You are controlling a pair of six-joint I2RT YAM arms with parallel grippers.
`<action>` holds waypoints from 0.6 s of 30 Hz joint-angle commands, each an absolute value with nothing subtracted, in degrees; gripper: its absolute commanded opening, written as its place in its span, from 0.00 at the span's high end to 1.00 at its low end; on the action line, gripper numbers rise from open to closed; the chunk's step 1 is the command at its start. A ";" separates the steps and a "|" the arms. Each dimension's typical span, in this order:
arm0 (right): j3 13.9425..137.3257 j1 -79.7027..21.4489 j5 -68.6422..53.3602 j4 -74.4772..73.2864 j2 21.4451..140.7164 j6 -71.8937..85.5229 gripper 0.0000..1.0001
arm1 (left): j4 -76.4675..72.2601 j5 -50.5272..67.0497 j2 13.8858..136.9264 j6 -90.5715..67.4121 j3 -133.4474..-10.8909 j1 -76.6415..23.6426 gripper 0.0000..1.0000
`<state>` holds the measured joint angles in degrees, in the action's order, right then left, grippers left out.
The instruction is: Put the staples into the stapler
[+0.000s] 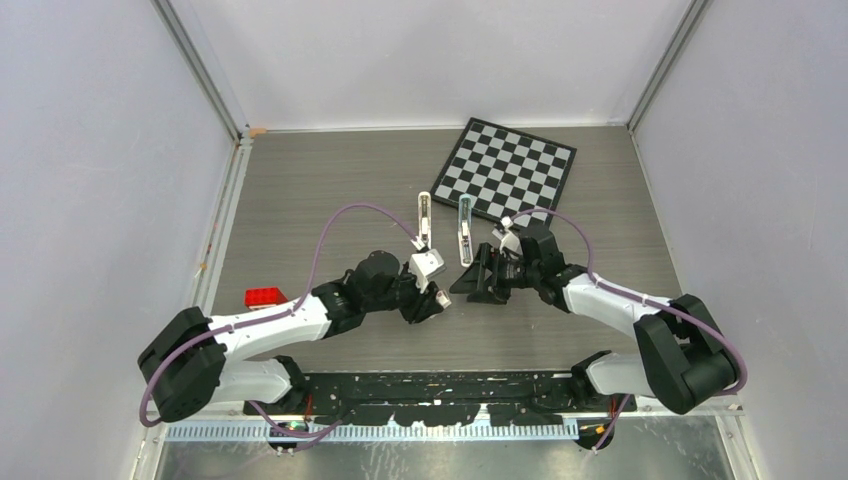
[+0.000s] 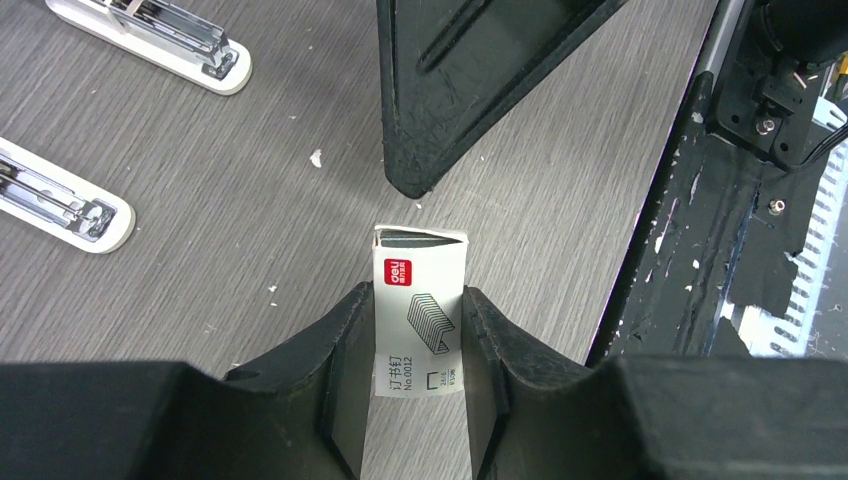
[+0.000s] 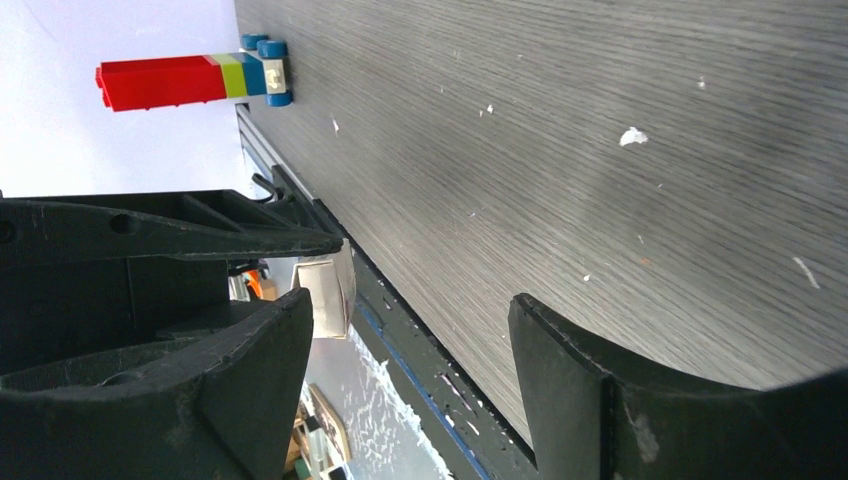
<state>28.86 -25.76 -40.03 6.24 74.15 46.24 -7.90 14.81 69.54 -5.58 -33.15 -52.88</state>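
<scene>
**Staple box in your left claw, right claw open**

Your left gripper (image 2: 418,293) is clamped on the sides of the small white staple box (image 2: 420,265), holding it over the wood-grain table (image 2: 200,250). The box's opened end points toward your right gripper (image 3: 410,305). That claw's jaws stand wide apart with nothing between them, and one fingertip (image 2: 420,150) is close to the box end. Beyond both claws, the white stapler (image 1: 424,218) and the teal stapler (image 1: 465,232) lie side by side near the checkerboard (image 1: 510,168). A red toy brick (image 1: 264,296) sits beside your left arm.
</scene>
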 commanded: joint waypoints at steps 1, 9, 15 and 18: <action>28.06 -25.99 -42.29 9.56 74.18 46.68 0.25 | -11.78 15.51 68.02 -5.45 -33.04 -53.16 0.64; 27.13 -26.42 -42.64 9.92 74.06 46.67 0.25 | -12.39 15.73 68.39 -5.83 -33.08 -53.17 0.63; 27.28 -26.78 -42.72 10.16 74.52 46.82 0.26 | -12.87 15.97 68.38 -5.96 -33.14 -53.18 0.63; 27.62 -26.94 -42.66 10.36 74.53 47.06 0.26 | -13.01 16.23 68.57 -5.98 -33.35 -53.17 0.62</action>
